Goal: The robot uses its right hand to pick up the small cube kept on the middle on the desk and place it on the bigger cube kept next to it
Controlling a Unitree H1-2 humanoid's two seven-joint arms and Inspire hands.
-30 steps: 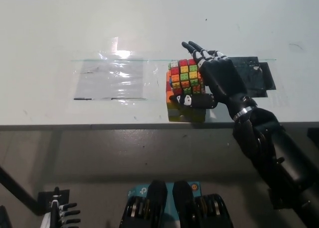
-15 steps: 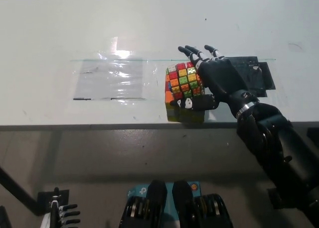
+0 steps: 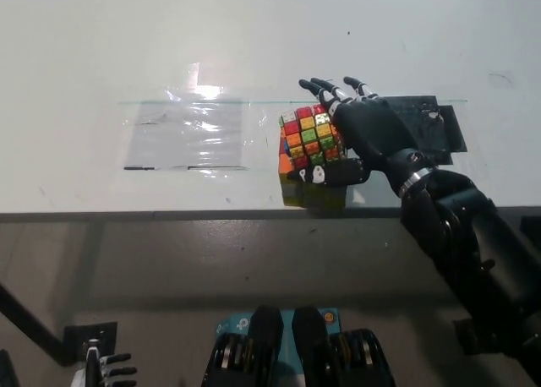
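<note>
Small cube: I see the small cube [image 3: 308, 136] in my right hand [image 3: 359, 138], right over the bigger cube [image 3: 314, 190]. It has many little squares in red, green, yellow and orange.

Right hand: it is wrapped around the small cube, with the thumb across the near side and the other fingers [image 3: 325, 89] over the far side.

Is it down yet: I cannot tell if the small cube sits flat on the bigger cube or hangs just above it. It looks a bit tilted.

Bigger cube: it stands close to the near edge of the white bench [image 3: 254, 40], just right of a shiny see-through sheet [image 3: 186, 133].

How it will feel: I think the small cube is hard, light and smooth. Its layers may twist if I squeeze a corner, and smooth sides can slip.

Where to hold: I would press on two flat sides across from each other, as I do now.

Left hand: it rests low at the near left [image 3: 103, 370], fingers spread, holding nothing.
</note>
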